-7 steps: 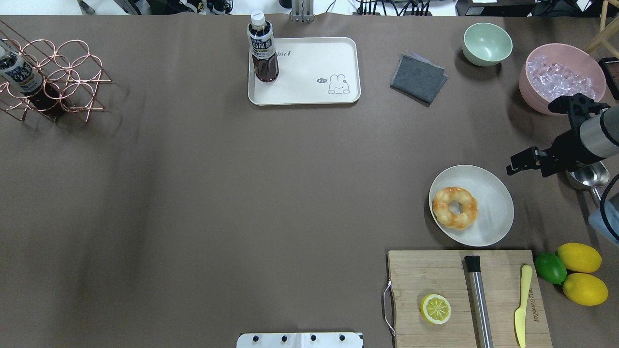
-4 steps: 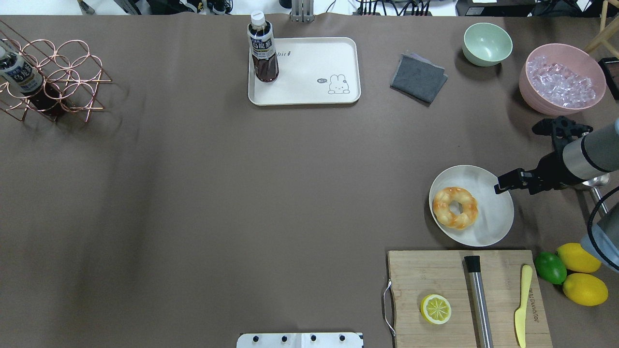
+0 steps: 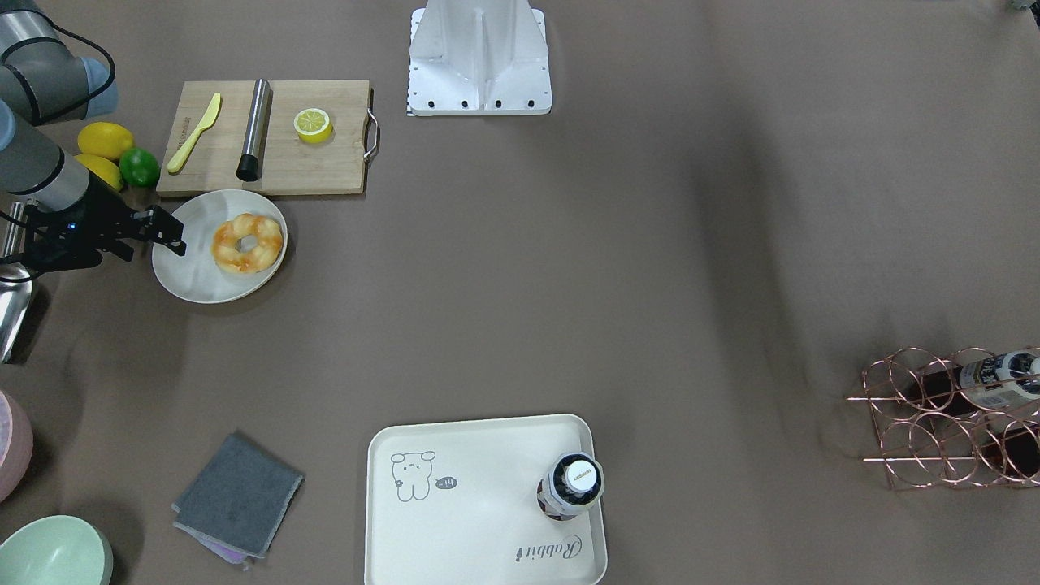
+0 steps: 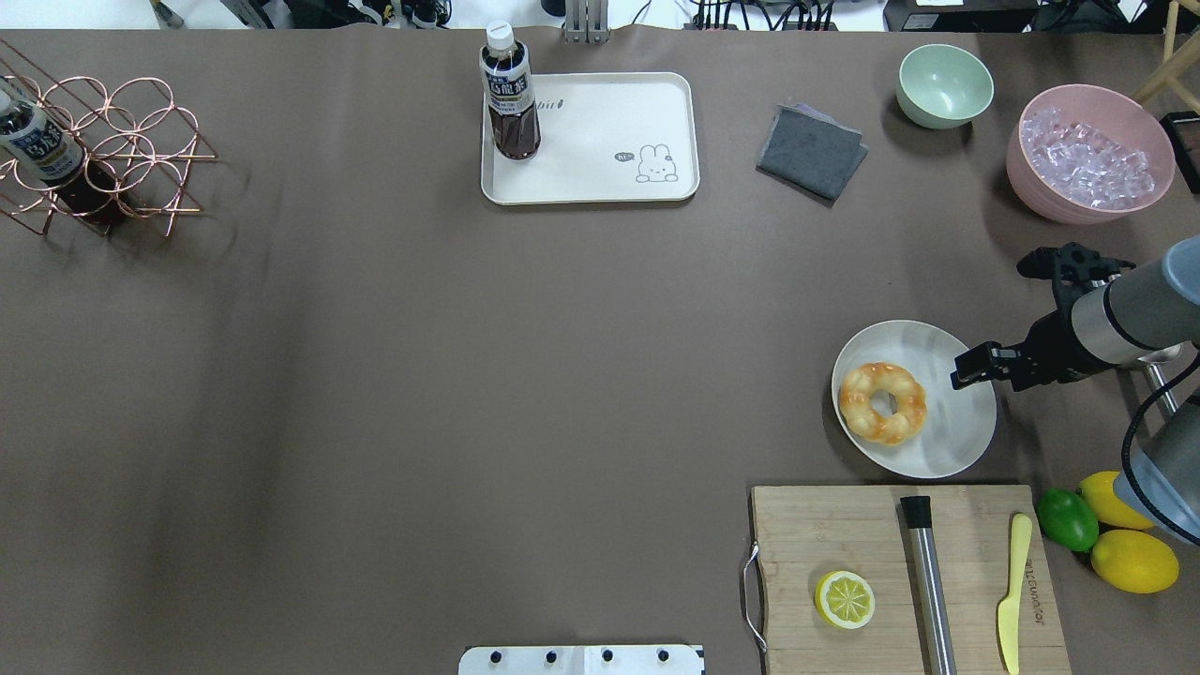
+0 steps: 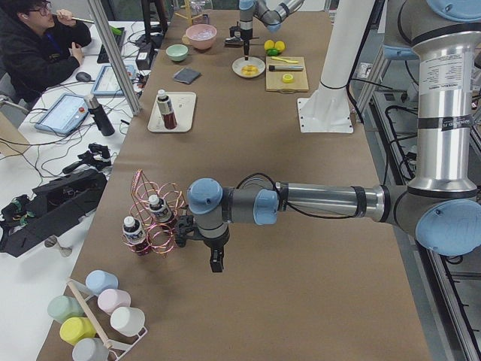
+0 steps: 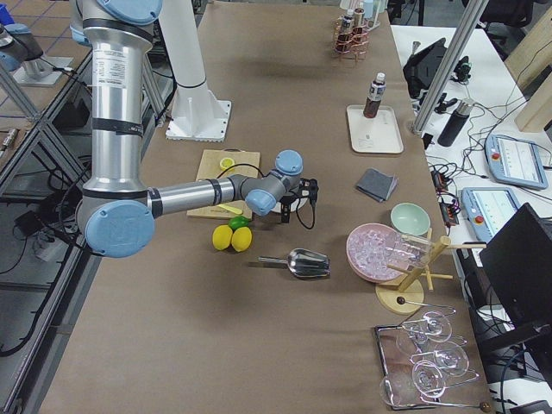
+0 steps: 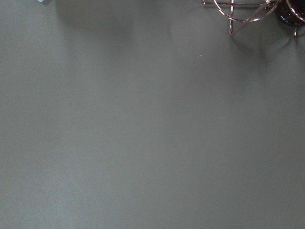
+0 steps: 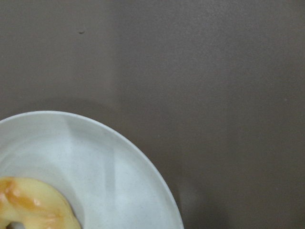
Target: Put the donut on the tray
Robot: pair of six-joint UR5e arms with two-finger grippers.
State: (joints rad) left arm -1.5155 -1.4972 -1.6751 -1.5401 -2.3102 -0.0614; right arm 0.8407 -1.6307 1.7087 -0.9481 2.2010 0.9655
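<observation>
The donut (image 4: 882, 402) is golden-orange and lies on the left half of a round off-white plate (image 4: 947, 441). It also shows in the front view (image 3: 247, 241) and at the lower left edge of the right wrist view (image 8: 33, 205). My right gripper (image 4: 970, 366) hovers over the plate's right rim, a short way right of the donut, and looks open and empty. The cream tray (image 4: 600, 141) lies at the far centre of the table with a dark bottle (image 4: 509, 94) standing on its left end. My left gripper (image 5: 216, 259) shows only in the exterior left view, near the wire rack; I cannot tell its state.
A wooden cutting board (image 4: 825, 534) with a lemon half (image 4: 845, 599), a steel rod and a yellow knife lies near the plate. Lemons and a lime (image 4: 1067, 518) sit to its right. A grey cloth (image 4: 812, 152), green bowl (image 4: 944, 84), pink ice bowl (image 4: 1087, 155) and copper rack (image 4: 112, 150) stand at the far side.
My right gripper has moved left and nearer, from beside the pink bowl to over the plate's right rim. The donut, plate and tray have not moved.
</observation>
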